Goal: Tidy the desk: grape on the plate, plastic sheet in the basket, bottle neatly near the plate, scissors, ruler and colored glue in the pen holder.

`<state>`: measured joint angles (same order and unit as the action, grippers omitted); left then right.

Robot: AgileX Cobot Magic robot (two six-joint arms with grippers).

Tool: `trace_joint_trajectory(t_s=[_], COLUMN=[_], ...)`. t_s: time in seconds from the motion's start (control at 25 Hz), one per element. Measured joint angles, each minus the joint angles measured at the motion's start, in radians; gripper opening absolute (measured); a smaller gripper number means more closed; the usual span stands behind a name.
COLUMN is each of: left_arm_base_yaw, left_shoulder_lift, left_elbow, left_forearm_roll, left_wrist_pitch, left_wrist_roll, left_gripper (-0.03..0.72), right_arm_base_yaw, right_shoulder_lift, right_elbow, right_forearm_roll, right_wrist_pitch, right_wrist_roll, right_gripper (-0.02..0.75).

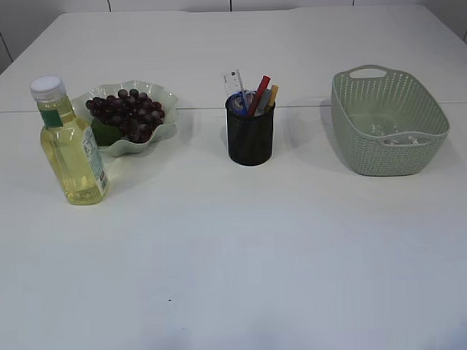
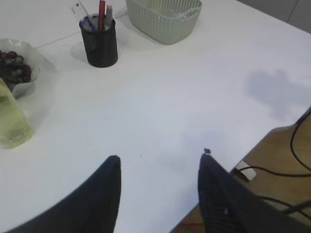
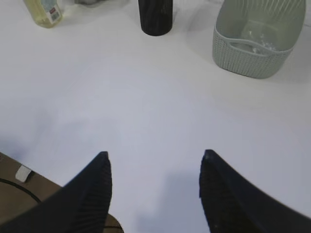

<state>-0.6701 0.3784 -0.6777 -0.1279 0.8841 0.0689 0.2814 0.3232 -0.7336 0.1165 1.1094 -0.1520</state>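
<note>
Dark grapes (image 1: pixel 128 111) lie on the wavy pale-green plate (image 1: pixel 163 94). A yellow bottle (image 1: pixel 70 146) with a white cap stands upright just left of and in front of the plate. The black mesh pen holder (image 1: pixel 250 134) holds the ruler (image 1: pixel 233 84), blue-handled scissors (image 1: pixel 239 102) and colored glue sticks (image 1: pixel 260 93). The green basket (image 1: pixel 388 122) holds a clear plastic sheet (image 1: pixel 397 138). My left gripper (image 2: pixel 160 162) and right gripper (image 3: pixel 154 158) are open and empty over the near table edge. Neither gripper shows in the exterior view.
The white table (image 1: pixel 236 252) stretches in front of the objects. Beyond the table's near edge, cables (image 2: pixel 272 170) lie on a wooden floor in the left wrist view.
</note>
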Motion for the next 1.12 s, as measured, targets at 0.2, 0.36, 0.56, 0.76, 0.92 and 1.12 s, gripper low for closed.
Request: trace_joint_trajectory(t_s=[0.2, 0.36, 0.56, 0.76, 0.92, 1.12], left_arm_base_yaw=[0.000, 0.000, -0.001, -0.001, -0.001, -0.001], left_shoulder_lift=[-0.182, -0.314, -0.368, -0.368, -0.368, -0.368], left_elbow=[0.062, 0.088, 0.134, 0.145, 0.149, 0.149], left_forearm_roll=[-0.012, -0.013, -0.013, 0.000, 0.023, 0.048], left_wrist_pitch=[0.117, 0.157, 0.209, 0.222, 0.223, 0.223], left_wrist_roll=[0.010, 0.012, 0.014, 0.022, 0.022, -0.002], left_gripper=[0.378, 0.378, 0.378, 0.367, 0.363, 0.363], right_arm_base_yaw=[0.000, 0.000, 0.000, 0.000, 0.000, 0.000], right_shoulder_lift=[-0.209, -0.326, -0.341, -0.341, -0.341, -0.341], right_elbow=[0.078, 0.125, 0.184, 0.216, 0.229, 0.230], right_forearm_roll=[0.009, 0.010, 0.013, 0.012, -0.015, -0.032], right_wrist_pitch=[0.002, 0.006, 0.014, 0.030, 0.041, 0.041], right_wrist_roll=[-0.058, -0.075, -0.089, -0.119, -0.121, -0.073], right_gripper=[0.461, 0.459, 0.459, 0.459, 0.459, 0.459])
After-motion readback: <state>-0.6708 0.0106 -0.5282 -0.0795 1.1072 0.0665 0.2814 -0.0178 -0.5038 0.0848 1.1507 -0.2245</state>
